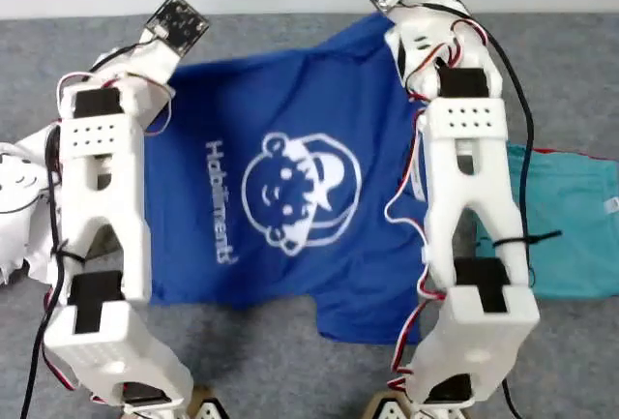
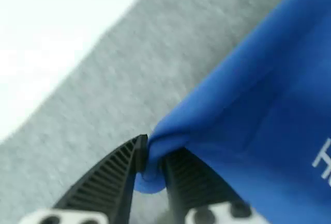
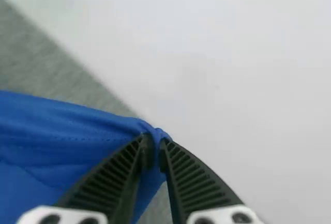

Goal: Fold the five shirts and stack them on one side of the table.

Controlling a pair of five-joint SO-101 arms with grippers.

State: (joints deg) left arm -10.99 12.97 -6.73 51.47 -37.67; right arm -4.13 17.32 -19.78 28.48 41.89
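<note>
A white shirt [image 1: 19, 196] with dark line markings lies crumpled on the grey bench [image 1: 290, 366], off the blue shirt's left edge and partly under the left arm [image 1: 97, 187]. That arm stretches along the left side of the blue shirt [image 1: 232, 100] toward its far left corner. In the left wrist view its jaws are clamped on a bunched fold of the blue shirt [image 2: 258, 105]. The cloth is pinched between the ribbed black fingers [image 2: 111, 175] and bulges out just below the tips, with grey bench [image 2: 129, 69] beyond the fold.

The blue shirt is held up by its far corners, print up, between the two arms. A white cartoon face [image 1: 300, 192] sits at its middle, and a line of white lettering runs beside the face on the left arm's side. One part of the blue shirt juts out past its near edge, toward the right arm's base.

The right arm [image 1: 469, 177] lies over the right side of the blue shirt and ends at its far right corner. In the right wrist view its jaws are closed on that corner of the blue shirt [image 3: 51, 136]. A small peak of cloth is nipped between the ribbed fingers [image 3: 116, 175], with a strip of grey bench and a pale surface behind.

A teal shirt [image 1: 571, 235] lies flat on the bench to the right of the blue shirt, partly behind the right arm.
</note>
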